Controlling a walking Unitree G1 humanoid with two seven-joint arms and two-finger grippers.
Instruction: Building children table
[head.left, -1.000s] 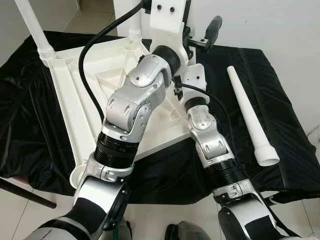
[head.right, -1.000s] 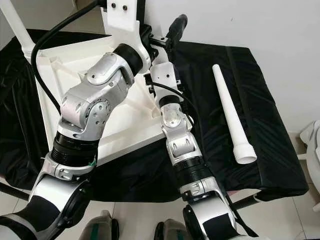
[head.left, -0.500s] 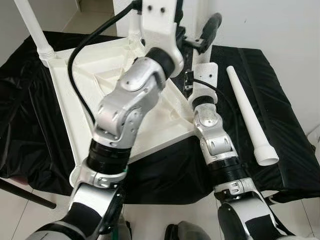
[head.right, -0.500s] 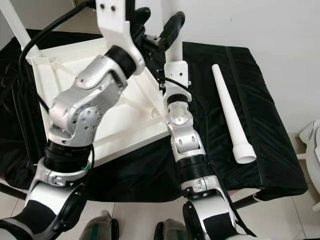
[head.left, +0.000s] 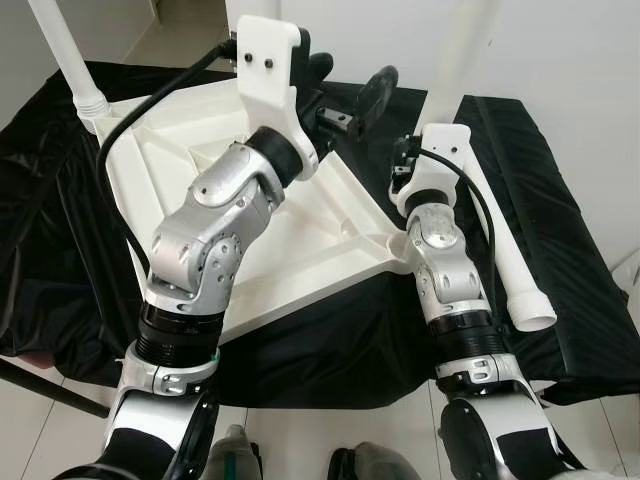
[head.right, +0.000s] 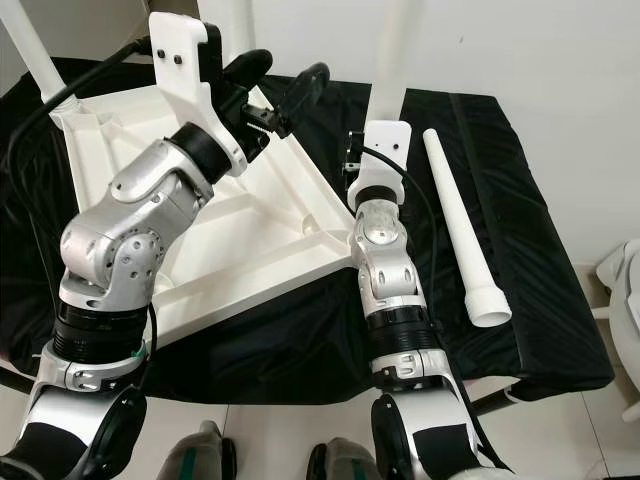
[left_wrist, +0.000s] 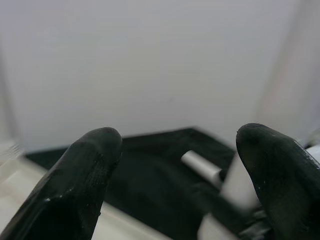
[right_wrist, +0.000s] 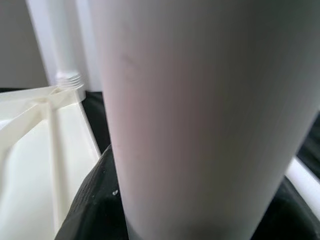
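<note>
Tabletop (head.left: 300, 240): white, lying underside-up on black cloth (head.left: 560, 250), so the leg sockets face upward.
Fitted leg (head.left: 62, 45): stands upright in the far left corner.
Held leg (head.right: 392, 50): upright, just beyond the tabletop's right corner; likely bound for a socket.
Right gripper (right_wrist: 107, 200): closed around held leg.
Left gripper (head.left: 345, 90): fingers spread wide, holding nothing, raised over the tabletop's far edge.
Spare leg (head.left: 500, 225): lies flat on the cloth, right side.
</note>
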